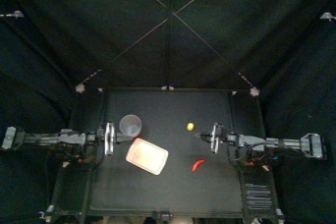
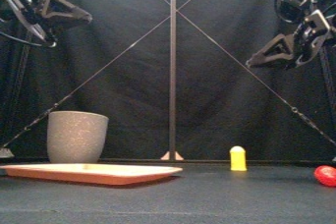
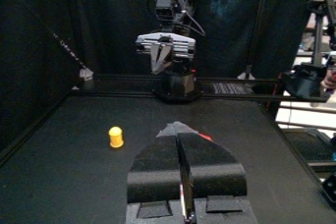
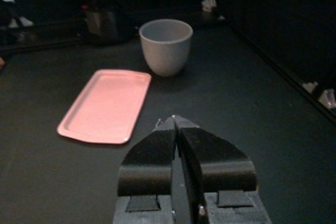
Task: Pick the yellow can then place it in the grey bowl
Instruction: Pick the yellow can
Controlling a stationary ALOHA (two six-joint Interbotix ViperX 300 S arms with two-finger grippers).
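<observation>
The yellow can (image 2: 238, 158) is a small, smooth cylinder with a rounded top. It stands upright on the black tabletop (image 1: 171, 189), right of the middle and toward the back, and touches nothing. The front view shows it as a short upright peg, while the top view reduces it to a yellow dot. Well to its left stands the grey cup (image 2: 78, 137), tall, matte and finely speckled, tapering slightly toward its base. The right wrist view looks into its open mouth and shows only the pale inner wall. In front of the cup lies the pink tray (image 1: 148, 154), a flat, shallow rectangle with rounded corners, set at an angle, its surface showing plain pink. The can is outside both containers. A glossy red toy (image 1: 198, 165) lies nearer the front, right of the tray. The top view shows it as curved, the front view only as a rounded end at the edge. The left pincer (image 3: 180, 130) hangs raised at the left side, its two jaws pressed together on nothing. The right pincer (image 4: 178, 123) is raised at the right side, its jaws likewise closed and empty.
</observation>
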